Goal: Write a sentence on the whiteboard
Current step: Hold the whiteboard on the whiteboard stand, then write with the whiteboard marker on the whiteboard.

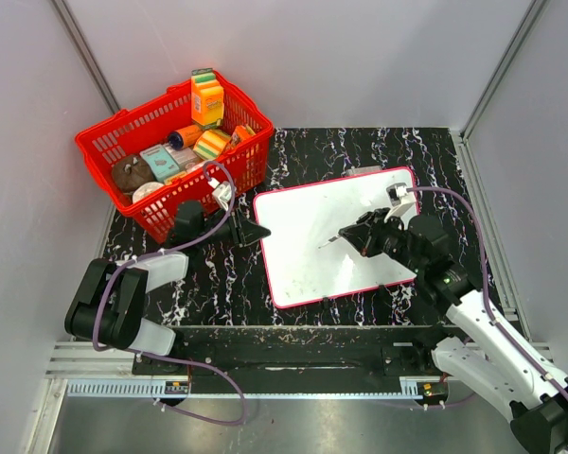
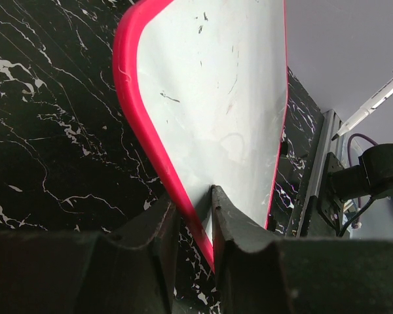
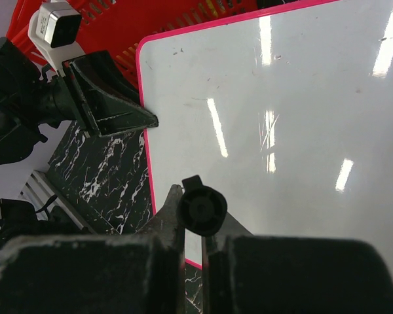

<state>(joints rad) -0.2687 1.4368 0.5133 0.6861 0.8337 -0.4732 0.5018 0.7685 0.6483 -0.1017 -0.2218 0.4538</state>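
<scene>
Left gripper clamps the whiteboard by its left edge, mid-frame; right gripper grasps a marker over the board's right half.

The top camera looks down from behind, while both wrist cameras sit close, sharing the whiteboard.

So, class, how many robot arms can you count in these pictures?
2. The left arm reaches from the lower left, its fingers pinching the whiteboard's left edge. The right arm comes from the lower right, holding a pen over the whiteboard. None seems hidden.
</scene>
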